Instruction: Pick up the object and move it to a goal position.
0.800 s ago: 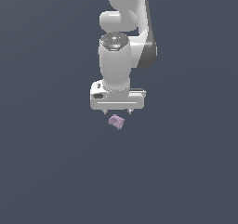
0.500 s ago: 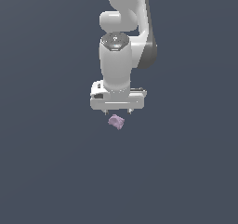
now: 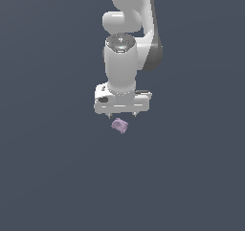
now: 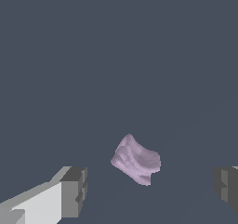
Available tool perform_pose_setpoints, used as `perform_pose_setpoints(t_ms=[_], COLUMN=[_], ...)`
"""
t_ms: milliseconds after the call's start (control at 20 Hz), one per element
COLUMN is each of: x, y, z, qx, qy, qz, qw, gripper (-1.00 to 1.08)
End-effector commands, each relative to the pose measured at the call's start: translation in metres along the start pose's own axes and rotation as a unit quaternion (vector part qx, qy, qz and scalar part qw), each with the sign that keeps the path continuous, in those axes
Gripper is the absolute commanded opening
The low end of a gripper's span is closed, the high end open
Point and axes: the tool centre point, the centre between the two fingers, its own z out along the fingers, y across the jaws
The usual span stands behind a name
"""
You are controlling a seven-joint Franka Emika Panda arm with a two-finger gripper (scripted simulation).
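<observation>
From where I stand, the white arm [image 3: 125, 57] comes down from twelve o'clock and points its tool [image 3: 121, 115] straight at the flat, dark slate-grey desk [image 3: 52, 167]. The tool's two short fingertips [image 3: 109, 114] show only as small nubs under the broad white hand body.

The object [image 3: 119, 125], a small pale lilac lump with knobby ridges, sits at about six o'clock from the tool, just beneath the fingertips and close to the middle line between them, a touch toward the exterior view's left. I cannot tell from that view whether the fingertips reach down to its level.

In the wrist view the object [image 4: 136, 161] lies between the two dark grey fingers [image 4: 74, 191], with a clear stretch of bare desk on either side of it. It sits nearer the finger with the pale side than the other one [image 4: 226, 187]. The tool is spread wide and has hold of nothing; neither finger touches the lump, which appears to rest on the desk.
</observation>
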Motion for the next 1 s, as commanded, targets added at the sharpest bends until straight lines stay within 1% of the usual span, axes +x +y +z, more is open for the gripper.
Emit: perform_pose_setpoints(t_ms=[0,300,550,750,950], x=[0.0,-0.003,-0.007,-0.012,-0.017], y=[0.0,0.002,0.004,0.005,0.007], z=[0.001,0.008,0.017,0.027,0.038], qx=[0.0,-0.001,-0.002,-0.003,-0.004], qy=[0.0,-0.002,-0.004,-0.006,-0.009], qz=[-0.005,-0.036,-0.079,-0.125,-0.178], qw=[1.0,0.9994,0.9969,0.9922,0.984], gripper=[1.0,1.0,1.0,1.0,1.0])
